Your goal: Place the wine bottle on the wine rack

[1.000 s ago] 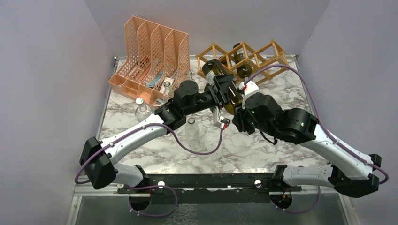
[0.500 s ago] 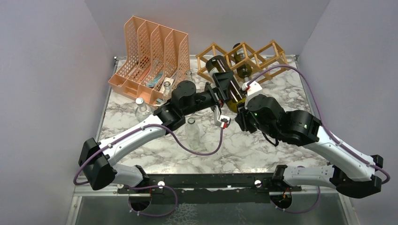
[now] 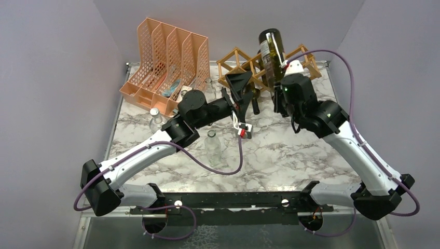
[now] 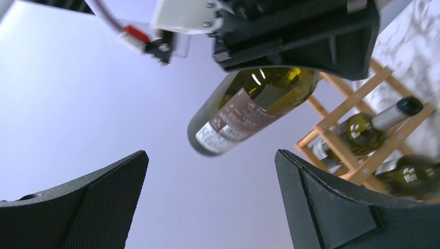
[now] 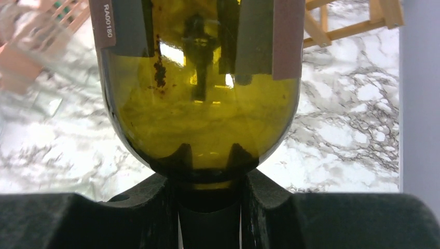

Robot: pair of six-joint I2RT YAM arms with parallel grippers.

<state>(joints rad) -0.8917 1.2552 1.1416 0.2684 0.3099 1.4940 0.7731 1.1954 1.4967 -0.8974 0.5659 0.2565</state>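
Green wine bottle (image 3: 272, 47) in right pincer (image 5: 209, 187), two bottles (image 4: 360, 130) in wine rack (image 3: 244, 63)

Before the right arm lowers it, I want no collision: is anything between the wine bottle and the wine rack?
The open left pincer hangs in front of the wine rack, and stored bottles fill two cells. Otherwise nothing visible lies between the rack and the wine bottle, held raised by its neck in the right pincer.

A label (image 5: 107, 23) on the wine bottle (image 5: 200, 114) reads "RA00180", printed sideways.
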